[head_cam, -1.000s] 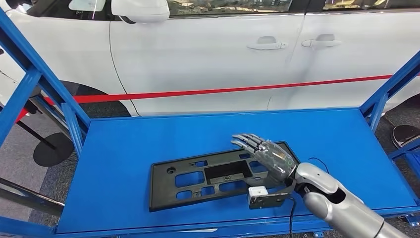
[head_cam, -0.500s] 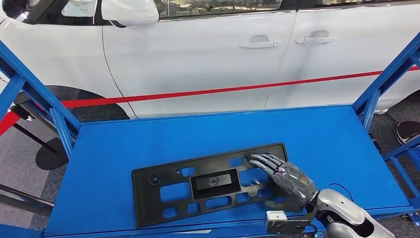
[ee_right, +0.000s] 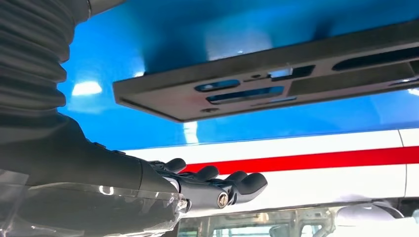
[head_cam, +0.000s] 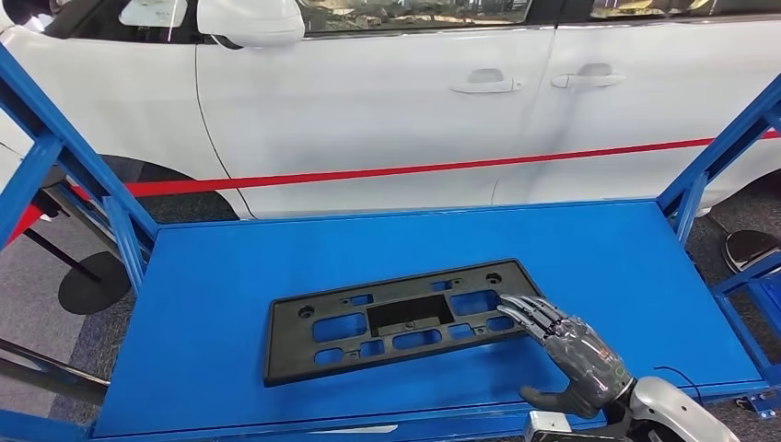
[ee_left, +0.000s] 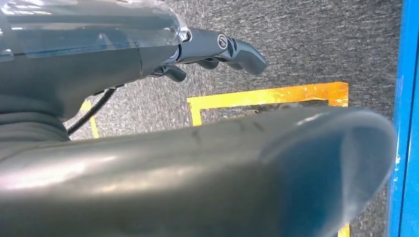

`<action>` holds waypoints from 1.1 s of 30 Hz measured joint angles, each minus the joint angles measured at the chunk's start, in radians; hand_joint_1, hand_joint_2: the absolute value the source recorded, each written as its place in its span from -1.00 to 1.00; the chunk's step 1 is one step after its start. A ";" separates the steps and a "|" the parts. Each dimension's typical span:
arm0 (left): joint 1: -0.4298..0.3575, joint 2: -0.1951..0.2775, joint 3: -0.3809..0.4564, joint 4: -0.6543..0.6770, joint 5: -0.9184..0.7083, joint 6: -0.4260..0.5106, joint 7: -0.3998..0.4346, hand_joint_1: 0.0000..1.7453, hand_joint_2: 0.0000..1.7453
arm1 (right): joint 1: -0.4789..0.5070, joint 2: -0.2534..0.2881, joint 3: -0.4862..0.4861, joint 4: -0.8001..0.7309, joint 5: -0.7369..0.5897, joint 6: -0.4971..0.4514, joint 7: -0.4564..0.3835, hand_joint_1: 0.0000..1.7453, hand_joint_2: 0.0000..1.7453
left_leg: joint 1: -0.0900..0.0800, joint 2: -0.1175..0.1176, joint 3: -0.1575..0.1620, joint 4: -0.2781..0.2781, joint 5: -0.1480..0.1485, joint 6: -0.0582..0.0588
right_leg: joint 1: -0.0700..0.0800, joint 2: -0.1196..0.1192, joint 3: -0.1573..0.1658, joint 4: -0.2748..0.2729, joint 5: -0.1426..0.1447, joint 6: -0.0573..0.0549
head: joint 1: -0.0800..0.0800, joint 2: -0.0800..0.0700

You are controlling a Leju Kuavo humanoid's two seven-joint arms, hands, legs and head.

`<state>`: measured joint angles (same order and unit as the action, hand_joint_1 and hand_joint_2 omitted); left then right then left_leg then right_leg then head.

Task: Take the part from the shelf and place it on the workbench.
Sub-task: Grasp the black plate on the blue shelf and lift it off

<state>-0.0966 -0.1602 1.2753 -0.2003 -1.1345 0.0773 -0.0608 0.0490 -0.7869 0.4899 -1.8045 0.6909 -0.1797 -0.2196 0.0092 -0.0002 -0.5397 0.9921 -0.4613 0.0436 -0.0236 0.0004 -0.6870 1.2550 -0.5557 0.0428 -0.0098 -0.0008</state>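
— Black plastic, flat and long, with cut-out windows: is that the part (head_cam: 401, 319)?

— Yes. It lies flat on the blue bench (head_cam: 230, 276), a little toward the bench's near edge and slightly skewed to it, its right end farther from that edge than its left.

— Where is the right hand (head_cam: 571, 354) against the part?

— Just off the part's right end, toward the bench's near right corner. Its fingers (head_cam: 530, 311) are stretched out and apart, the tips reaching over the part's right end. Whether they touch it I cannot tell from the head view. In the right wrist view the fingers (ee_right: 232, 185) hang clear of the part (ee_right: 257, 89), with bare blue between them. Nothing is in that hand; it is spread and empty.

— And the left hand (ee_left: 148, 49)?

— In the left wrist view it hangs over grey carpet (ee_left: 306, 44) with a yellow floor marking (ee_left: 267, 96), a blue edge beside it. Its dark fingers (ee_left: 242, 49) are gently bent with nothing between them, and the thumb (ee_left: 197, 177) stands apart. Empty and loosely open.

— What lies beyond the part?

— A white car (head_cam: 387, 101) with a red barrier belt strung in front of it stands behind the bench, past the part's far edge. Blue frame posts (head_cam: 64, 147) rise at the bench's left and right ends.
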 joint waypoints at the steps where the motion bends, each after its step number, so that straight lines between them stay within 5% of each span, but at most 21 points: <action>1: 0.000 -0.001 0.000 0.000 0.001 0.000 0.000 -1.00 -1.00 | 0.001 0.000 -0.003 -0.002 0.000 0.000 -0.001 -1.00 1.00 | 0.001 0.000 0.001 0.002 -0.002 -0.003 | -0.004 0.000 0.033 -0.064 0.037 0.003 | 0.000 0.000; 4: -0.002 -0.002 0.000 0.000 0.005 0.000 -0.003 -1.00 -1.00 | -0.003 0.001 -0.012 -0.002 0.003 0.004 -0.013 -1.00 1.00 | -0.001 -0.002 0.000 0.010 -0.009 -0.020 | -0.003 0.002 0.115 -0.231 0.094 -0.003 | 0.000 0.000; 8: -0.003 -0.002 0.000 0.000 0.011 0.001 -0.009 -1.00 -1.00 | -0.012 0.026 -0.013 0.009 0.032 0.006 -0.039 -1.00 1.00 | -0.001 -0.003 -0.007 0.021 -0.021 -0.044 | 0.001 0.003 0.115 -0.244 0.093 -0.031 | -0.002 0.000; 10: -0.003 -0.002 0.000 0.000 0.014 0.002 -0.012 -1.00 -1.00 | -0.013 0.048 -0.012 0.017 0.046 0.002 -0.043 -1.00 1.00 | 0.001 -0.003 -0.040 0.096 -0.069 -0.051 | 0.000 0.000 0.115 -0.247 0.095 -0.046 | -0.003 0.000; 12: -0.002 -0.002 0.000 0.000 0.016 0.003 -0.012 -1.00 -1.00 | -0.012 0.068 -0.009 0.024 0.051 -0.003 -0.044 -1.00 1.00 | 0.001 -0.003 -0.104 0.235 -0.136 -0.052 | 0.006 -0.001 0.114 -0.246 0.094 -0.052 | -0.003 0.000; 14: 0.001 -0.002 0.001 0.000 0.018 0.004 -0.013 -1.00 -1.00 | -0.009 0.087 -0.006 0.032 0.050 -0.011 -0.049 -1.00 1.00 | 0.001 -0.003 -0.142 0.313 -0.150 -0.049 | 0.012 -0.001 0.115 -0.245 0.092 -0.056 | -0.003 0.000; 15: 0.002 -0.002 0.001 0.000 0.020 0.004 -0.013 -1.00 -1.00 | -0.008 0.096 -0.004 0.036 0.050 -0.015 -0.052 -1.00 1.00 | 0.000 -0.003 -0.134 0.293 -0.127 -0.044 | 0.016 -0.001 0.117 -0.244 0.091 -0.057 | -0.003 0.000; 18: 0.003 -0.001 0.001 0.000 0.021 0.005 -0.014 -1.00 -1.00 | -0.004 0.114 -0.002 0.044 0.049 -0.020 -0.057 -1.00 1.00 | -0.010 -0.003 -0.045 0.096 -0.028 -0.017 | 0.025 0.001 0.123 -0.241 0.086 -0.058 | -0.002 0.000; 20: 0.001 0.000 0.001 0.000 0.022 0.006 -0.014 -1.00 -1.00 | -0.003 0.124 -0.001 0.048 0.049 -0.023 -0.058 -1.00 1.00 | -0.016 -0.003 -0.017 0.031 -0.012 -0.006 | 0.024 0.001 0.120 -0.239 0.086 -0.052 | -0.002 0.000; 24: 0.004 -0.002 0.002 0.000 0.023 0.007 -0.013 -1.00 -1.00 | 0.000 0.154 0.002 0.059 0.060 -0.033 -0.059 -1.00 1.00 | -0.013 -0.002 -0.009 0.008 0.000 0.000 | 0.020 0.000 0.117 -0.232 0.080 -0.032 | -0.001 0.000; 29: 0.003 -0.009 0.003 0.000 0.018 0.008 -0.006 -1.00 -1.00 | 0.020 0.224 0.015 0.087 0.102 -0.050 -0.044 -1.00 1.00 | -0.008 -0.001 -0.007 -0.004 0.009 0.005 | 0.009 0.000 -0.003 0.019 -0.042 -0.008 | 0.001 0.000; 31: 0.004 -0.012 0.003 0.000 0.017 0.008 -0.002 -1.00 -1.00 | 0.027 0.251 0.023 0.096 0.114 -0.051 -0.038 -1.00 1.00 | -0.007 -0.001 -0.007 -0.002 0.007 0.002 | 0.003 0.000 0.003 0.004 -0.011 -0.004 | 0.001 0.000; 33: 0.003 -0.015 0.003 0.000 0.017 0.008 0.000 -1.00 -1.00 | 0.028 0.275 0.029 0.102 0.123 -0.051 -0.037 -1.00 1.00 | -0.006 -0.001 -0.004 0.001 0.003 -0.004 | -0.002 -0.001 0.069 -0.128 0.056 -0.003 | 0.002 0.000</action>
<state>-0.0934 -0.1757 1.2779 -0.2003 -1.1173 0.0854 -0.0612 0.0775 -0.5115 0.5194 -1.7021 0.8135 -0.2308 -0.2562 0.0032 -0.0017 -0.5441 0.9934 -0.4580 0.0399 -0.0260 -0.0003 -0.6180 1.1267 -0.4993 0.0396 -0.0083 -0.0008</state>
